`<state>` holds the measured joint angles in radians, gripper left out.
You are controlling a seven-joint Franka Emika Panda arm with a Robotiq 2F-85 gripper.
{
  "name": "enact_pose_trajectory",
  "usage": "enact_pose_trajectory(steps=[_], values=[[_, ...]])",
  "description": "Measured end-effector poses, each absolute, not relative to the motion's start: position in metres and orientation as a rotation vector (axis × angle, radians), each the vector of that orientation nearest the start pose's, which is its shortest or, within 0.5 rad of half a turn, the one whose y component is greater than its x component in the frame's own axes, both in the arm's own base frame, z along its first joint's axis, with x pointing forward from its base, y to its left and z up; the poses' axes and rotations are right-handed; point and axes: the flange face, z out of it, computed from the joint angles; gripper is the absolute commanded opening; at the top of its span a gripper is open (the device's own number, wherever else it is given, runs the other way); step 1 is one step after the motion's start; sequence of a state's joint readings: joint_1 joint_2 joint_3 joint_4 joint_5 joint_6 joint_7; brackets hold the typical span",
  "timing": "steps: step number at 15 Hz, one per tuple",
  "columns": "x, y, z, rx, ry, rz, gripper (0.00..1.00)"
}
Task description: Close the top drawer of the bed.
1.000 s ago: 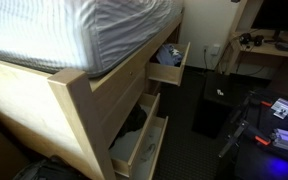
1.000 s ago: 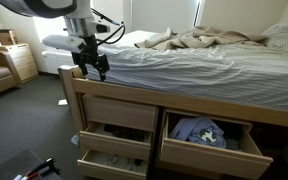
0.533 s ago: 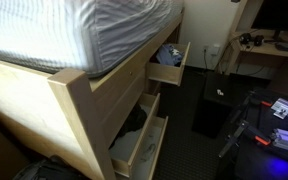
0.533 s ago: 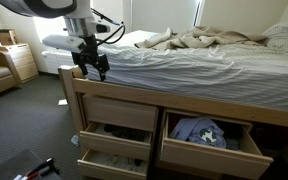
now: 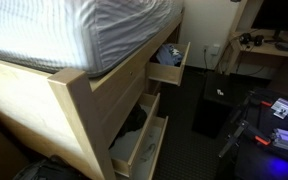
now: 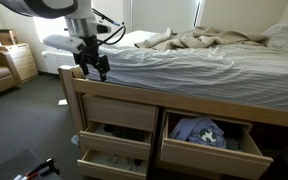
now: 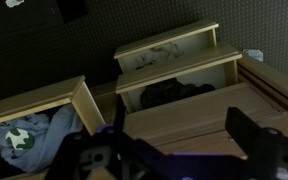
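The bed (image 6: 74, 88) is a tall light-wood frame with a striped mattress, and it shows in both exterior views (image 5: 84, 100). The top drawer (image 6: 209, 152) stands pulled out with bluish cloth inside. It also shows in an exterior view (image 5: 169, 70) and at the left of the wrist view (image 7: 34, 103). My gripper (image 6: 92, 68) hangs open and empty over the bed's corner post, well left of that drawer. In the wrist view the gripper (image 7: 169, 150) has its dark fingers spread above a shut wooden drawer front.
A drawer with dark clothing (image 6: 114, 131) and a lower pale one (image 6: 109, 160) stand open under the post. A small dresser (image 6: 24, 62) stands far left. A dark desk (image 5: 269, 45) and a black box (image 5: 214, 105) stand beside the bed.
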<state>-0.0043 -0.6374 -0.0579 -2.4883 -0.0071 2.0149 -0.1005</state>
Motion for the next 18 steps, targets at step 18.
enact_pose_trajectory(steps=[18], values=[[0.357,-0.272,0.408,-2.803,0.986,-0.2,1.0]])
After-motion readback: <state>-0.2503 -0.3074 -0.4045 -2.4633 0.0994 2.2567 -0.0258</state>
